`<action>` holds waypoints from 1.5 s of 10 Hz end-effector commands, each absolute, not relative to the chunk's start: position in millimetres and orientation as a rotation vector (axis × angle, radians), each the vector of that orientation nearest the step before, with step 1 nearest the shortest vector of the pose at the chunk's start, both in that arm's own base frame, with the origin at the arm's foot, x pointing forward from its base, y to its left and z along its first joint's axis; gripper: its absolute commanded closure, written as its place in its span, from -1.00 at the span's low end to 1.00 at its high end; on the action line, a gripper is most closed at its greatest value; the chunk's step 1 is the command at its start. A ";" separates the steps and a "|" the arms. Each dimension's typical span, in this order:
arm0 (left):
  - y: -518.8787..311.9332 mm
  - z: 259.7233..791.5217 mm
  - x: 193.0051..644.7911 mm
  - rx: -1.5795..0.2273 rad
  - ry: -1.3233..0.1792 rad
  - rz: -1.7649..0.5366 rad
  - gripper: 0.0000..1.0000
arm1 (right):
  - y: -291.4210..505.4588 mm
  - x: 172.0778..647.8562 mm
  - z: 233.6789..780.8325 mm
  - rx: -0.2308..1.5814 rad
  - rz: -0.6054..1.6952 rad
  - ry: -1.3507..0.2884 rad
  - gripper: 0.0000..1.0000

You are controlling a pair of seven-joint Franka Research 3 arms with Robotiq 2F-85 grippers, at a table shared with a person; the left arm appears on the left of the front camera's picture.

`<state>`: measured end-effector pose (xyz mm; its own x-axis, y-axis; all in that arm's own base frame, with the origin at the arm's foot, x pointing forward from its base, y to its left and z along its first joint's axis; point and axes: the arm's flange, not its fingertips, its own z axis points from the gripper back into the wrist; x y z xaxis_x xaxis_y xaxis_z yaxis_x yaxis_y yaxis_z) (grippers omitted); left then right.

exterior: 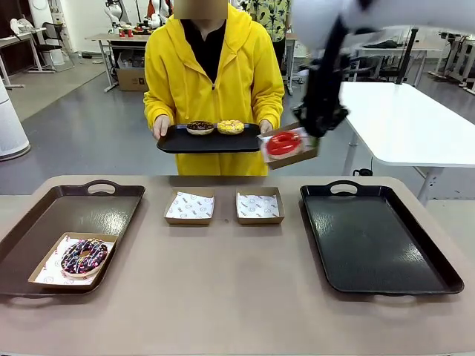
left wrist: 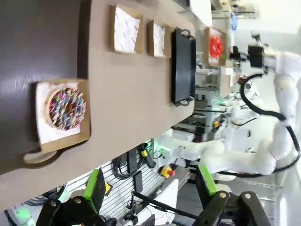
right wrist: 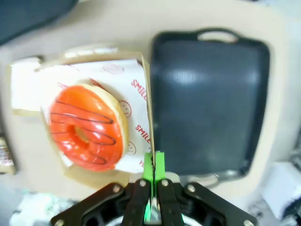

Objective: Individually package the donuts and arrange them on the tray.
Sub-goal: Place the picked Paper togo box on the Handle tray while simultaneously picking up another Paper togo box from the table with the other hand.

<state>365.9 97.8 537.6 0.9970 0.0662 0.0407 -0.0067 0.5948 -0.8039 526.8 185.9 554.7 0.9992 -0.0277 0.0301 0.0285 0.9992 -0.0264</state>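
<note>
My right arm [exterior: 415, 11] is cut off at the front view's top edge, its fingertips lost in dark blur. From the wrist I see the right gripper [right wrist: 153, 165] pinched tight on the box [right wrist: 94, 178] rim, with the red donut [right wrist: 87, 127] inside, raised past the tabletop's far edge. The left gripper [left wrist: 150, 186] gapes wide and empty, well apart from the sprinkled donut [left wrist: 67, 108] at the left tray's [left wrist: 37, 37] near corner.

Quick headcount from my end
I count four donuts [exterior: 84, 256], four paper-lined boxes [exterior: 190, 206] (two of them empty), and three trays [exterior: 378, 237].
</note>
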 end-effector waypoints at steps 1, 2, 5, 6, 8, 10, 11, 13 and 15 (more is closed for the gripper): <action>51.3 562.6 425.2 -0.778 0.036 0.029 -1.00 | 131.5 470.6 543.9 -0.052 -0.036 -0.017 0.97; 17.1 564.9 446.3 -0.686 0.070 0.021 -1.00 | 112.3 453.8 534.3 -0.071 -0.038 -0.013 0.97; -83.1 558.0 507.1 -0.412 0.081 -0.017 -1.00 | 85.6 420.3 493.8 -0.073 0.017 0.016 0.97; -111.9 538.3 527.0 -0.303 0.073 -0.022 -1.00 | 79.8 416.3 475.6 -0.050 0.004 0.035 0.97; -149.5 493.0 554.7 -0.136 0.052 -0.018 -1.00 | 73.3 414.7 457.4 -0.038 -0.013 0.044 0.97; -173.7 450.8 571.6 -0.035 0.006 -0.003 -1.00 | 70.0 417.0 446.3 -0.028 -0.015 0.054 0.97; -184.3 434.7 570.8 -0.017 -0.012 -0.014 -1.00 | 67.8 416.6 443.7 -0.026 -0.012 0.058 0.97; -206.6 413.7 571.7 -0.008 -0.078 -0.047 -1.00 | 66.7 419.8 441.0 -0.024 -0.017 0.059 0.97; -225.0 398.0 571.8 -0.008 -0.098 -0.054 -1.00 | 71.6 416.5 447.3 -0.062 -0.029 0.067 0.97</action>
